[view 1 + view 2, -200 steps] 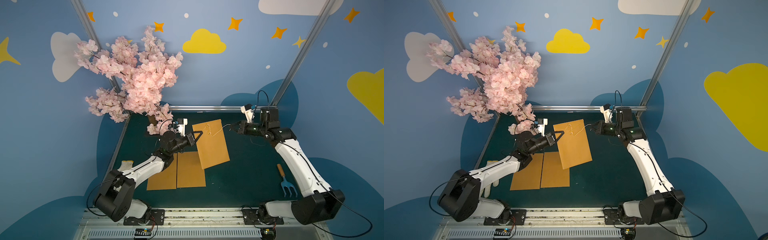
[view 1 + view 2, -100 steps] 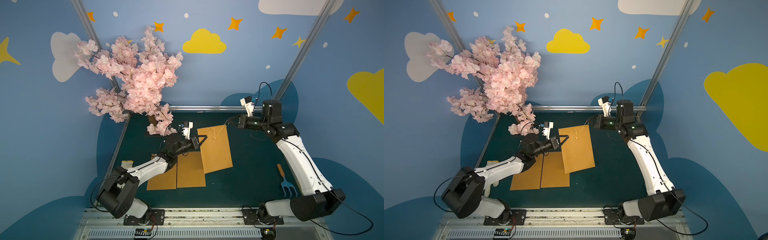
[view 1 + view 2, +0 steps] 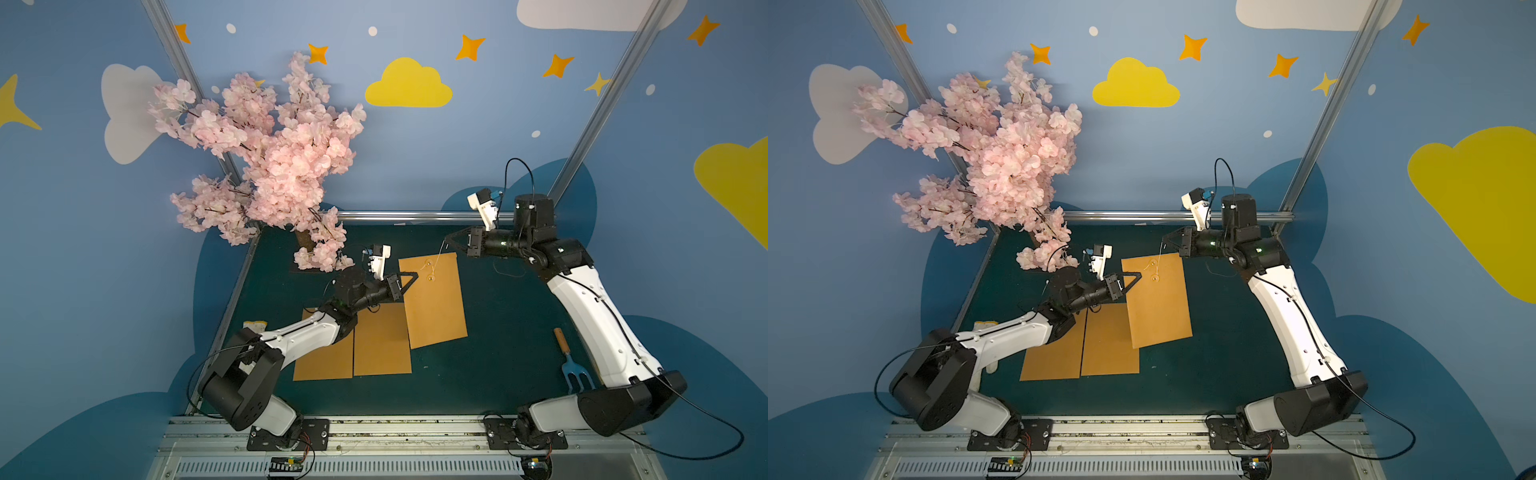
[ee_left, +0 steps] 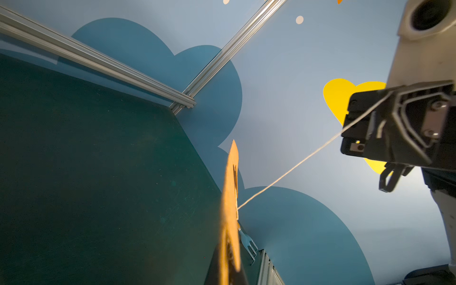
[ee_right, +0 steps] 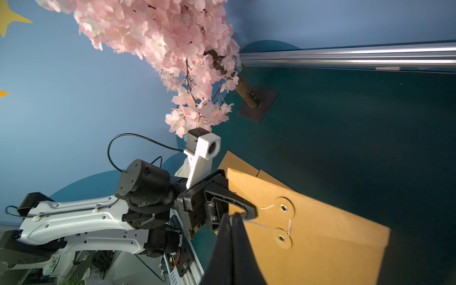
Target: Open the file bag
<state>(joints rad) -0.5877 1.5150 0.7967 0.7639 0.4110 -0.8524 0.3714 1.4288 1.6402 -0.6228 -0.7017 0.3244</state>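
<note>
The left gripper [image 3: 415, 275] clamps one side edge of the brown file bag [image 3: 436, 307], which sits mid-table [image 3: 498, 353] overlapping one of two flat envelopes [image 3: 380, 345], while the right gripper [image 3: 448, 240], closed, pinches its string [image 3: 438, 257] stretched taut from the clasp.

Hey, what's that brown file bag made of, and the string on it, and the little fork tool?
The file bag looks like matte brown kraft paper or thin card; it looks stiff and flat, held by one edge. The string is thin pale thread, probably cotton, pulled straight. The fork tool has a handle that looks like bare wood and a blue head, perhaps painted metal, possibly plastic.
</note>
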